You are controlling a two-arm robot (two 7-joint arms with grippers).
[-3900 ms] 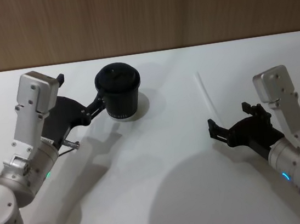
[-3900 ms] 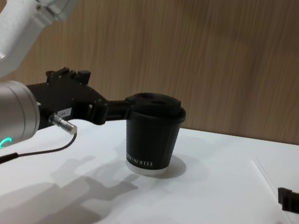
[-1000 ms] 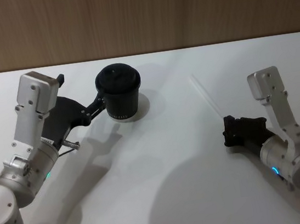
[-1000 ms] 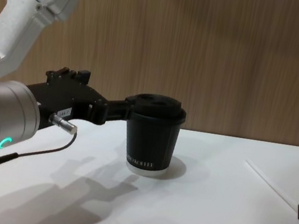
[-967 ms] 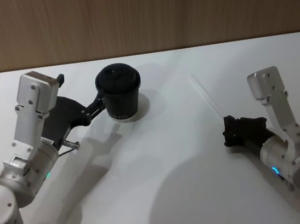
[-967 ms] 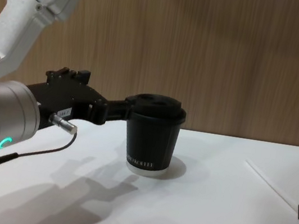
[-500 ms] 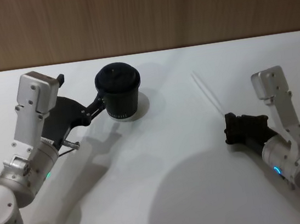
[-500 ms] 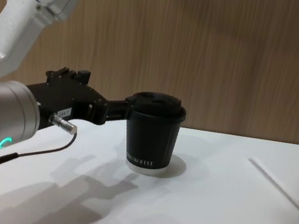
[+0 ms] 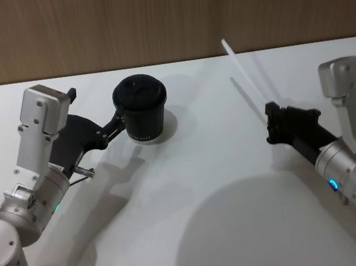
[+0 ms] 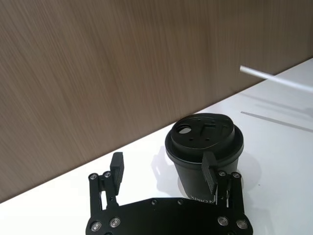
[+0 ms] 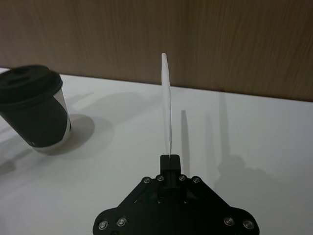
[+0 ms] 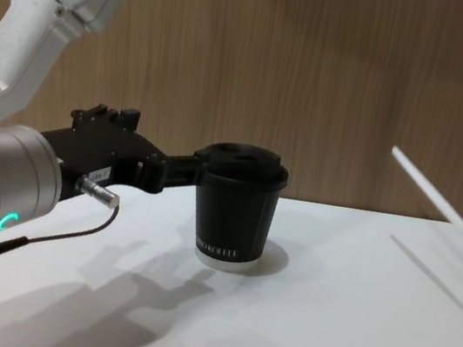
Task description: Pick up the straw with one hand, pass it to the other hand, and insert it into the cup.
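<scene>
On the white table (image 9: 192, 190), the black lidded cup (image 9: 140, 108) stands near the far edge, beside one finger of the left gripper (image 10: 163, 164), whose fingers are spread wide. Toward the right edge, the right gripper (image 11: 169, 159) pinches the thin, straight white straw (image 11: 167, 104) by its lower end, clear of the table and slanting up.

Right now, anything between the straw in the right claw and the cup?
Nothing visible. The right claw holds the straw off the table; bare table lies between it and the cup. The left claw sits open at the cup's left side.
</scene>
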